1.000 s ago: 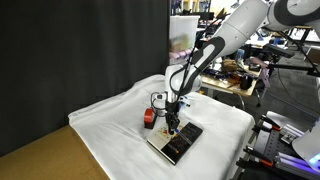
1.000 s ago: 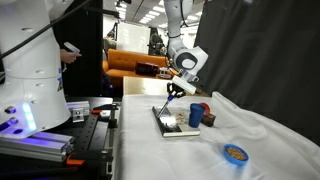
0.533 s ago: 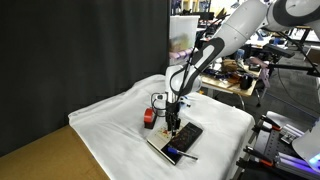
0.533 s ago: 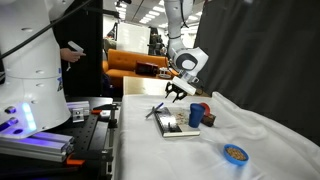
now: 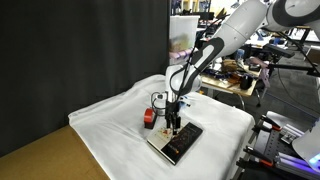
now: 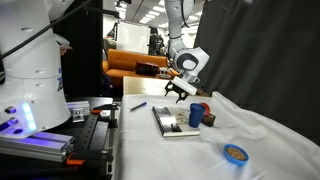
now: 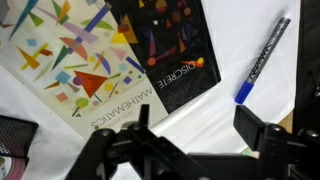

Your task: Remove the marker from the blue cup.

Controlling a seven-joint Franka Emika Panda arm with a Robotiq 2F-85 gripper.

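White cloth [image 6: 270,138] bears one book [image 7: 110,70], one marker [image 7: 262,60], one blue cup [image 6: 195,118]; hand [image 6: 179,93] gapes wide, holding nothing.

White, glossy arm [image 5: 228,38] of rounded segments, dark bands at the joints. White wrist housing [image 6: 188,62] with a dark round face. Matt-black gripper [image 5: 172,125]; angular black fingers [image 7: 262,125] on blocky linkages.

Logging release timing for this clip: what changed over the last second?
The marker was let go: a second ago it hung from the gripper above the book; now it lies on the white cloth beside the book. The gripper stands open, in the same spot. Book, blue cup and light-blue bowl stayed put.
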